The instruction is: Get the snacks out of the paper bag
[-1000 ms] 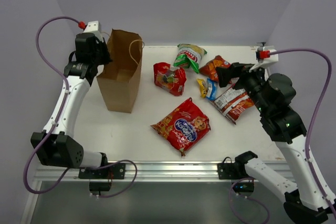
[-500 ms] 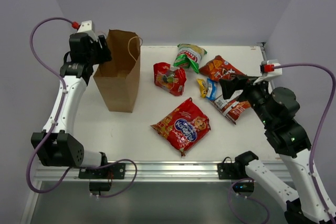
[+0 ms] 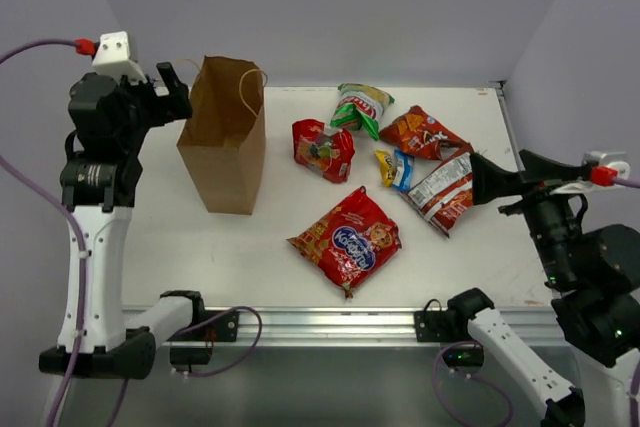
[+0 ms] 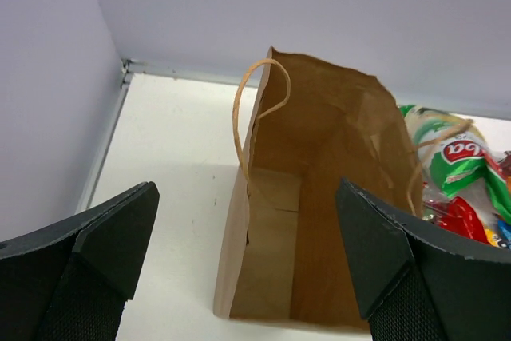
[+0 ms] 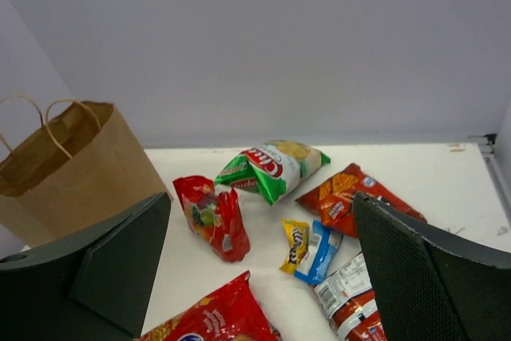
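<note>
"Black left claw (image 4: 247, 237) hangs wide open, gripping nothing, by the mouth of the upright paper bag (image 4: 319, 189) at the far left. The bag's bottom looks bare."
"And the right claw (image 5: 259, 253)?"
"Open too, and empty. Seven snacks (image 3: 345, 237) lie on the table (image 3: 250, 247), right of the bag. Unpacking seems done, so the next move is to check inside and back off."

No lettering is legible; logos on the green-and-white packet (image 5: 271, 167) and big red packet (image 3: 347, 238) blur.

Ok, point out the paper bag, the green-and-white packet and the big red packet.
paper bag (image 3: 225, 162), top view, brown side wall.
green-and-white packet (image 3: 362, 107), top view, its middle.
big red packet (image 3: 352, 237), top view, blue logo.
</note>
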`<action>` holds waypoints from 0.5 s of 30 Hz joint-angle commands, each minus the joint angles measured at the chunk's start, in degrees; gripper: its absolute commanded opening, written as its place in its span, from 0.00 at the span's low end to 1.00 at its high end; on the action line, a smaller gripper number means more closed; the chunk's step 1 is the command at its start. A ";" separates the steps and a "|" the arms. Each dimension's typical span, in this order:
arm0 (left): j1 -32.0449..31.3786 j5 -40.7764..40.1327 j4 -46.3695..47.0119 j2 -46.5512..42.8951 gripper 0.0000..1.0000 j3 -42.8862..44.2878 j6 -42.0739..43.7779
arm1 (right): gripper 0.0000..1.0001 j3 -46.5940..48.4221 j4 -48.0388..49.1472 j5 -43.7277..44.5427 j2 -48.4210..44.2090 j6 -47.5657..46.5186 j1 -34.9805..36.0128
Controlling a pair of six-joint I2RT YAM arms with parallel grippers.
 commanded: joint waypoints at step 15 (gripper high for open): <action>-10.91 -14.93 -5.84 -33.96 1.00 -11.25 6.26 | 0.99 -0.68 -4.18 8.27 -15.03 -6.61 -0.02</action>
